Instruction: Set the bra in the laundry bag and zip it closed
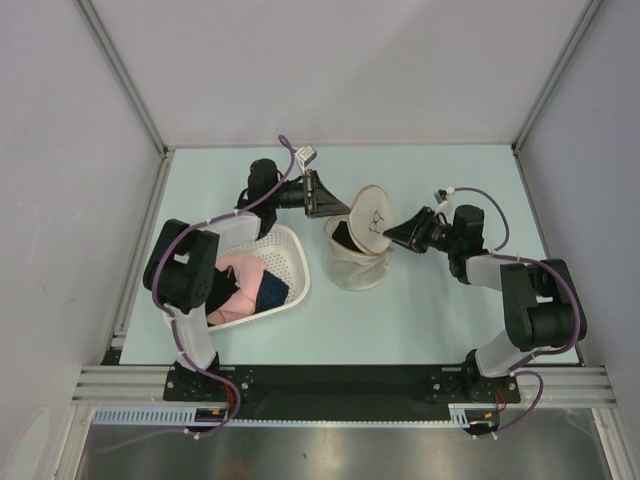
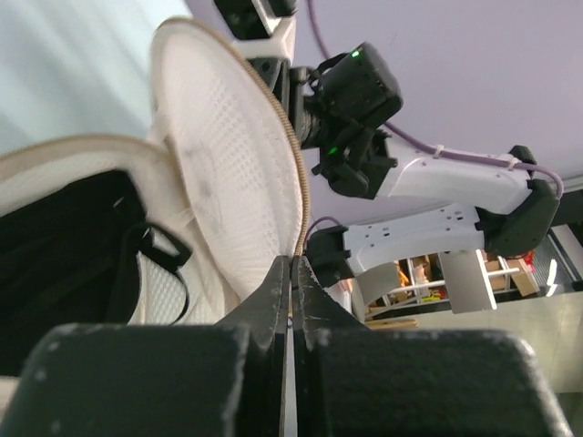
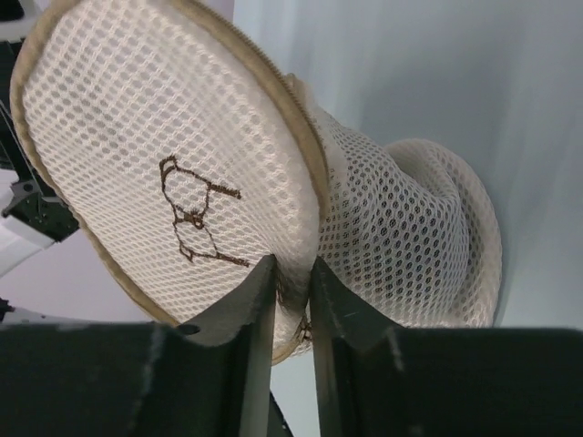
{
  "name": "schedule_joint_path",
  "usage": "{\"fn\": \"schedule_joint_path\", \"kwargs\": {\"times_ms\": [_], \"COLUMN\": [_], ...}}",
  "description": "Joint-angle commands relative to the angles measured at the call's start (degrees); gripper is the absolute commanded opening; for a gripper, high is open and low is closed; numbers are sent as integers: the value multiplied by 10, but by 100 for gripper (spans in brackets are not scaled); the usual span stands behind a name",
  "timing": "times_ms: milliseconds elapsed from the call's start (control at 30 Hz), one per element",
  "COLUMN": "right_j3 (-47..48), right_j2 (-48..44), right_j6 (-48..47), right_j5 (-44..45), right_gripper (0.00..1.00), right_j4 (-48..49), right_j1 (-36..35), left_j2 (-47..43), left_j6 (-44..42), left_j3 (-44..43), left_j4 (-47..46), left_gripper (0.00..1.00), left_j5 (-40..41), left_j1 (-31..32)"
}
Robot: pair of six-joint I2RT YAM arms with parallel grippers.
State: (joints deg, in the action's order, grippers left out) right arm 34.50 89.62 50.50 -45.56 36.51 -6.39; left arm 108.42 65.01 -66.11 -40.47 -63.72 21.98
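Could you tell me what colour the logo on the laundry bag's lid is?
Dark brown logo on the cream laundry bag, clearest in the right wrist view.

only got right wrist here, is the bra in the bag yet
Observer: yes, the bra sits inside the laundry bag, with the lid standing open.
Operator: where's the left gripper
Observer: the left gripper is shut on the lid's zip rim.
Operator: anything left of the bag
Observer: a white basket holding a pink garment and a dark cloth.
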Motion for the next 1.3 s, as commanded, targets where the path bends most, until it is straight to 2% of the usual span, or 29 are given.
{"fn": "schedule_joint_path", "kwargs": {"times_ms": [0, 33, 67, 100, 133, 167, 267, 300, 333, 400, 433, 467, 567, 633, 667, 833, 1067, 1267], "right_j3": [5, 5, 6, 7, 7, 8, 7, 7, 7, 12, 14, 17, 39, 52, 56, 62, 77, 79], "right_j2": [2, -1, -4, -9, -11, -16, -29, -37, -46, -73, -84, -94, -133, -154, -161, -209, -250, -259], "right_j6": [18, 21, 29, 35, 41, 50, 70, 75, 77, 75, 73, 72, 68, 79, 85, 132, 160, 212], "right_j5": [-20, -22, -23, -23, -18, -18, -1, 1, 18, 35, 57, 71, 114, 137, 144, 202, 250, 238], "right_gripper": [19, 14, 12, 9, 4, 1, 0, 0, 0, 0, 0, 0, 0, 0, 0, 0, 0, 0], "right_j4": [62, 61, 57, 52, 43, 25, -17, -29, -62, -96, -137, -158, -237, -273, -284, -343, -415, -443], "right_j1": [-3, -3, -4, -4, -4, -5, -7, -7, -7, -8, -10, -11, -20, -25, -26, -34, -42, -42], "left_j2": [-34, -36, -37, -36, -35, -35, -53, -76, -92, -143, -163, -182, -277, -332, -345, -378, -347, -359], "left_j6": [-160, -208, -296, -329, -356, -395, -421, -424, -428, -437, -437, -437, -437, -436, -430, -444, -440, -454], "left_j3": [-44, -65, -88, -131, -153, -172, -198, -194, -192, -171, -163, -136, -60, -19, 11, 98, 108, 149], "left_j4": [176, 321, 389, 451, 550, 585, 639, 645, 652, 652, 650, 645, 586, 534, 525, 441, 385, 303], "left_gripper": [3, 5, 7, 10, 13, 20, 41, 44, 49, 51, 54, 56, 64, 71, 72, 73, 72, 58], "left_j5": [30, 59, 91, 165, 208, 244, 381, 411, 482, 546, 622, 656, 753, 780, 800, 826, 824, 825], "left_j1": [-6, -6, -6, -5, -6, -5, -1, 8, 16, 43, 53, 65, 120, 168, 197, 286, 355, 368]}}
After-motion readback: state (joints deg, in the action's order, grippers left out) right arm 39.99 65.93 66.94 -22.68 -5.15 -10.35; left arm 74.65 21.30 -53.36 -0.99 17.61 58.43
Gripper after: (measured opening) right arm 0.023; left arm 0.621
